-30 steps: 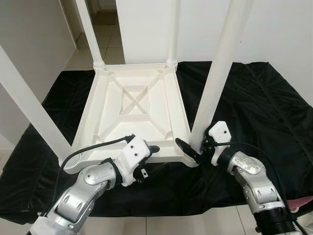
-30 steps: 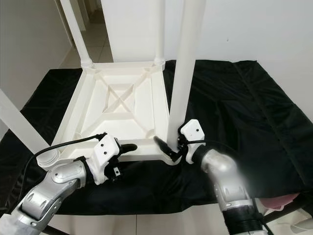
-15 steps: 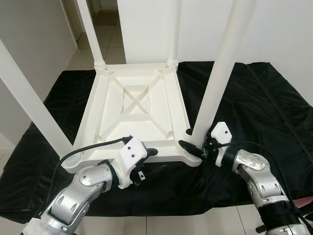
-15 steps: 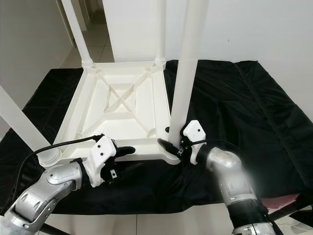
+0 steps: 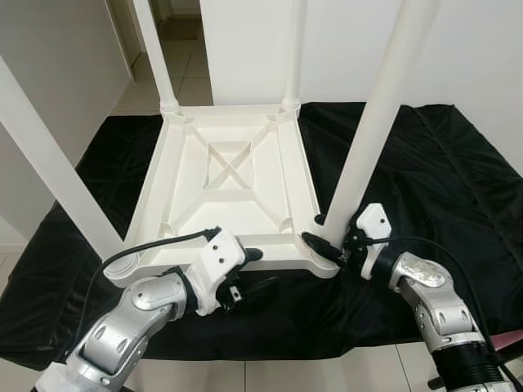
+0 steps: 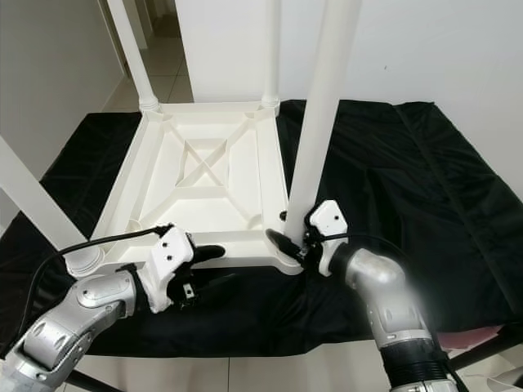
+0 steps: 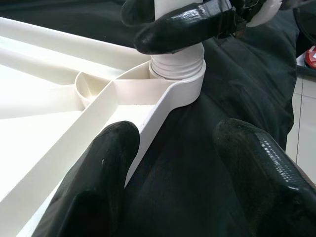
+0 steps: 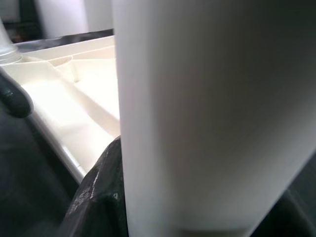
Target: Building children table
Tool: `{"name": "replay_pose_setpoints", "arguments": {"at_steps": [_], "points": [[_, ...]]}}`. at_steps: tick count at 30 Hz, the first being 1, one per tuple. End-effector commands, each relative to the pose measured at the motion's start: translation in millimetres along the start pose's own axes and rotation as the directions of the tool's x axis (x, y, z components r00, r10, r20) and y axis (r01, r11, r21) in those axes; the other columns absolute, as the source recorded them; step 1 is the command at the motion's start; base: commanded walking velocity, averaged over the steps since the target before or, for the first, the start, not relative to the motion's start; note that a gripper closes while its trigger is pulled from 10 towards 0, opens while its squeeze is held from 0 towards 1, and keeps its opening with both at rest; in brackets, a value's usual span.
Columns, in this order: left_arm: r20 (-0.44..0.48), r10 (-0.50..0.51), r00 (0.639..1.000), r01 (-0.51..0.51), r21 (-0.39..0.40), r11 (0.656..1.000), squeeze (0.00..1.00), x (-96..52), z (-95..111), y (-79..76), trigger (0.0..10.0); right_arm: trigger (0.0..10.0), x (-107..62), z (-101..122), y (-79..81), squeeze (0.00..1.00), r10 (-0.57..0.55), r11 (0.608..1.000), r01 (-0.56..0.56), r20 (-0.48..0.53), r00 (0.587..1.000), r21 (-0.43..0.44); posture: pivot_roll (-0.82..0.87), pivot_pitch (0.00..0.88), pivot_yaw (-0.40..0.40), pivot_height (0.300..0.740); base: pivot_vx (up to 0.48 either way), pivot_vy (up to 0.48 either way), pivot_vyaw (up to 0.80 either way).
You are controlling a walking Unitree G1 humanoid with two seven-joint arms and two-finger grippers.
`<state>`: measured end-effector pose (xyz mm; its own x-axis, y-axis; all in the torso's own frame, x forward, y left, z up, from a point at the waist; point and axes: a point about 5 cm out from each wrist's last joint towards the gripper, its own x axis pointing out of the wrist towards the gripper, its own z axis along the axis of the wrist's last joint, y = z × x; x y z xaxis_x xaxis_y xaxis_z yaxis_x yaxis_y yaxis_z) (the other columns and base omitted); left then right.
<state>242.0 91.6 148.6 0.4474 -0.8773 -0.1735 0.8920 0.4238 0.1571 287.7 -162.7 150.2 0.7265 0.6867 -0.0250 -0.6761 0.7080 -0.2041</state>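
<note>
Head views: upside-down white kids' table [image 5: 233, 175] on black-draped counter [image 5: 458, 188], legs up; right pincer [image 5: 327, 245] clenched on near-right leg [image 5: 368, 139] just above its socket. Left wrist view: left pincer [image 7: 182, 168] released, fingers astride table's near edge, not gripping. Right wrist view: leg up close betw. fingers [image 8: 101, 197].

The upturned white plastic children's table top [image 5: 233, 184] occupies the middle of the black cloth [image 5: 441, 180]. Four white tubular legs [image 5: 372, 135] rise from its corners and bar sideways passage there. The left gripper [image 5: 255, 269] straddles the near rim, fingers apart. The right gripper [image 5: 327, 245] is clamped around the near right leg's base. Bare cloth lies to the right.
</note>
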Motion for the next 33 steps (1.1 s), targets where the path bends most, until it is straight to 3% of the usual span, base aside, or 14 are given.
{"name": "replay_pose_setpoints", "arguments": {"at_steps": [1, 6, 9, 11, 15, 16, 18, 22, 30, 31, 33], "points": [[-0.015, -0.119, 0.993, 0.118, -0.013, 0.993, 0.00, -0.6, -3.4, -7.8, 10.0, 10.0, 1.3, 2.6, 4.4, 0.00, -0.095, 0.995, 0.095, -0.001, 0.996, 0.018, -0.05, 0.047, 0.051, 0.740, 0.000, 0.000, 0.00], [-0.017, -0.120, 0.993, 0.119, -0.011, 0.993, 0.00, -1.0, -4.3, -9.1, 10.0, 10.0, 2.9, 3.7, 15.9, 0.00, -0.156, 0.986, 0.155, 0.010, 0.988, 0.058, -0.06, 0.042, 0.051, 0.740, 0.000, 0.000, 0.00], [-0.004, -0.103, 0.995, 0.103, -0.015, 0.995, 0.00, 0.4, -4.7, -7.7, 10.0, 10.0, 3.5, -4.1, 31.4, 0.00, -0.337, 0.937, 0.338, -0.029, 0.941, 0.087, -0.05, 0.028, 0.049, 0.740, 0.000, 0.000, 0.00], [-0.004, -0.103, 0.995, 0.103, -0.015, 0.995, 0.00, 0.4, -4.7, -7.7, 10.0, 10.0, 3.5, -4.1, 31.4, 0.00, -0.337, 0.937, 0.338, -0.029, 0.941, 0.087, -0.05, 0.028, 0.049, 0.740, 0.000, 0.000, 0.00], [0.020, -0.079, 0.997, 0.079, -0.015, 0.997, 0.00, 5.4, -4.7, -3.7, 10.0, 10.0, 8.8, -8.7, 40.1, 0.00, -0.509, 0.845, 0.512, -0.062, 0.859, 0.153, -0.07, 0.007, 0.063, 0.740, 0.000, 0.000, 0.00], [0.020, -0.079, 0.997, 0.079, -0.015, 0.997, 0.00, 5.4, -4.7, -3.7, 10.0, 10.0, 8.8, -8.7, 40.1, 0.00, -0.509, 0.845, 0.512, -0.062, 0.859, 0.153, -0.07, 0.007, 0.063, 0.740, 0.000, 0.000, 0.00], [0.034, -0.057, 0.998, 0.057, -0.005, 0.998, 0.00, 6.7, -3.7, 0.0, 10.0, 10.0, 12.1, -4.2, 41.4, 0.00, -0.584, 0.792, 0.585, -0.063, 0.809, 0.174, -0.07, 0.007, 0.067, 0.740, 0.000, 0.000, 0.00], [0.044, -0.008, 0.999, 0.008, 0.000, 1.000, 0.00, 7.4, -4.2, 6.7, 10.0, 10.0, 17.8, 0.0, 47.5, 0.00, -0.649, 0.725, 0.647, -0.082, 0.757, 0.235, -0.07, 0.009, 0.069, 0.740, 0.000, 0.000, 0.00], [0.052, 0.036, 0.998, -0.036, -0.006, 0.999, 0.00, 8.7, -7.4, 9.6, 10.0, 10.0, 19.9, 5.3, 49.3, 0.00, -0.653, 0.726, 0.647, -0.061, 0.755, 0.232, -0.08, 0.012, 0.073, 0.740, 0.000, 0.000, 0.00], [0.053, 0.049, 0.997, -0.049, -0.009, 0.999, 0.00, 9.6, -9.0, 10.2, 10.0, 10.0, 19.2, 6.0, 47.9, 0.29, -0.650, 0.731, 0.642, -0.053, 0.758, 0.230, -0.08, 0.012, 0.073, 0.740, 0.000, 0.000, 0.00], [0.054, 0.064, 0.996, -0.064, -0.013, 0.998, 0.00, 10.7, -10.3, 11.0, 10.0, 10.0, 18.7, 6.5, 46.6, 0.29, -0.647, 0.734, 0.638, -0.046, 0.761, 0.232, -0.08, 0.014, 0.073, 0.740, 0.000, 0.000, 0.00]]}}
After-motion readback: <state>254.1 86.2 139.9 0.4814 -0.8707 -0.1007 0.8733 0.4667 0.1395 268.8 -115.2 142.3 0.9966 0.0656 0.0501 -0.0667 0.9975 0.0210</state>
